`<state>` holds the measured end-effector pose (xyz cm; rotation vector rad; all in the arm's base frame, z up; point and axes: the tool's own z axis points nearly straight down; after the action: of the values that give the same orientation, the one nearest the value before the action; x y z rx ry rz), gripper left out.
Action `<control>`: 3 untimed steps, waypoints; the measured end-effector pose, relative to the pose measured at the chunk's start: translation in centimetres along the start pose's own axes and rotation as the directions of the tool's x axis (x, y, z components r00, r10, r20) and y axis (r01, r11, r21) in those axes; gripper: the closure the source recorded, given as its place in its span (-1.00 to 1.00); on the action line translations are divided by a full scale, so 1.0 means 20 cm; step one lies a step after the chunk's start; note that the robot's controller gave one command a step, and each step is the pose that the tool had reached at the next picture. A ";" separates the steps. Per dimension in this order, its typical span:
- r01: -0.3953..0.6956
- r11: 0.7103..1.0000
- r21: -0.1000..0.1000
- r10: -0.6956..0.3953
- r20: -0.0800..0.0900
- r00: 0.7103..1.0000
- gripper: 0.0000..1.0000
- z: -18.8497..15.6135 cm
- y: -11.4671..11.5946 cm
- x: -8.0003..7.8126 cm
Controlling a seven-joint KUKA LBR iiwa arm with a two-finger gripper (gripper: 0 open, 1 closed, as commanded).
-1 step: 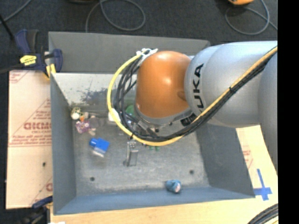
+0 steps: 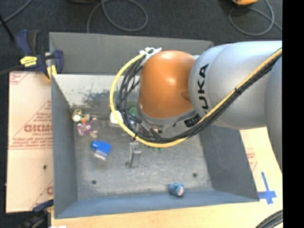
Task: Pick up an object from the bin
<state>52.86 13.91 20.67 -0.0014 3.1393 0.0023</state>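
Grey bin [image 2: 64, 156], far left: pale bead [image 2: 77, 115] beside a purple toy [image 2: 84, 128] | left of centre: blue block [image 2: 100, 148] flat on the floor, nearest the gripper, not touching | centre: gripper [image 2: 134, 158] low over bare floor under the orange-capped arm [image 2: 164, 87]; open or closed, loaded or not, cannot be told | front right: blue-grey ball [image 2: 175, 189] near the wall.

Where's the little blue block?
The blue block lies in the left half of the bin, just left of the gripper and below a small purple toy.

The arm [image 2: 237, 89] reaches from the right, tool [image 2: 134, 156] pointing down beneath its orange cover [image 2: 164, 87].
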 end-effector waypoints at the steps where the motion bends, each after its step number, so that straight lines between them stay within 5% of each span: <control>1: 0.061 0.998 0.001 -0.061 0.006 0.998 -1.00 0.15 0.08 -0.02; 2: 0.003 1.000 0.000 -0.003 -0.004 1.000 -1.00 0.27 0.08 0.04; 3: -0.262 0.965 -0.001 0.262 0.003 0.965 -1.00 0.29 0.15 0.00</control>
<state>52.84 16.90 14.97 0.4132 3.1092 0.0044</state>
